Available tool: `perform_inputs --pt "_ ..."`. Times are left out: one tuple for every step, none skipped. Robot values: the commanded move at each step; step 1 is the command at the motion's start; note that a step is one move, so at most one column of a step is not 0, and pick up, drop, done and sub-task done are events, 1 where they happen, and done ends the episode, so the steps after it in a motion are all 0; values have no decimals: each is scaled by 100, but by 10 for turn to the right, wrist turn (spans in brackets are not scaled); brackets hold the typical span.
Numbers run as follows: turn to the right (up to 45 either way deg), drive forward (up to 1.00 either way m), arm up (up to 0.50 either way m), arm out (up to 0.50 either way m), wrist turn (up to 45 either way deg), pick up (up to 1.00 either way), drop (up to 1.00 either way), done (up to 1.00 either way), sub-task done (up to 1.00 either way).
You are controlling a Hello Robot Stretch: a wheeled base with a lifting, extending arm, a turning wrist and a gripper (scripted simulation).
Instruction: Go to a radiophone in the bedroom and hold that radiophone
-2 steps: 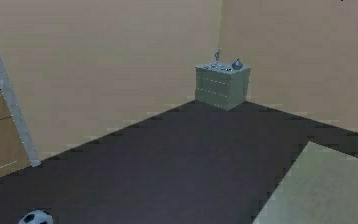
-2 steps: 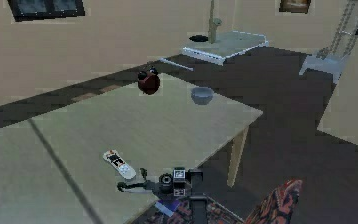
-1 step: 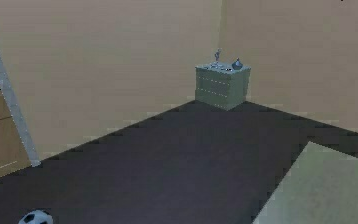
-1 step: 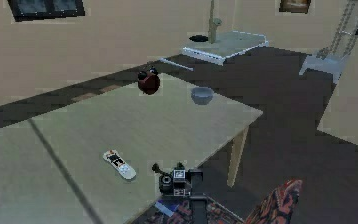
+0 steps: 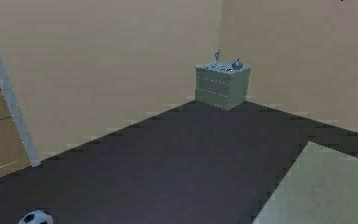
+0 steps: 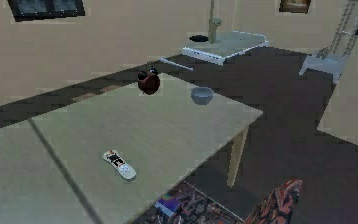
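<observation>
Saw dark floor (image 5: 177, 160) open up to the corner dresser (image 5: 223, 85), a ball (image 5: 34, 217) at the near edge. Found a handset (image 6: 119, 165) on the worktop (image 6: 217, 125), a bowl (image 6: 201, 96) near the far edge. Could not tell the jaws' state.

So there's a big pale bench (image 6: 77, 140) with three things on it. A small white handset (image 6: 118, 165) with dark buttons lies flat near the front edge; could be a phone or a remote, can't tell. Well apart from it, toward the far side, sit a round red thing (image 6: 149, 82) with a dark top and a little grey bowl (image 6: 201, 96), near each other. A patterned chair (image 6: 202, 205) peeks out under the bench. Across the dark floor there's a low white table (image 6: 232, 45), and framed pictures (image 6: 47, 9) hang on the wall.
</observation>
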Motion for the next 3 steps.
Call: perform_inputs --pt "0 0 0 0 0 100 0 0 0" --pt "0 0 10 0 0 0 0 0 0" --pt "0 0 0 0 0 0 0 100 0"
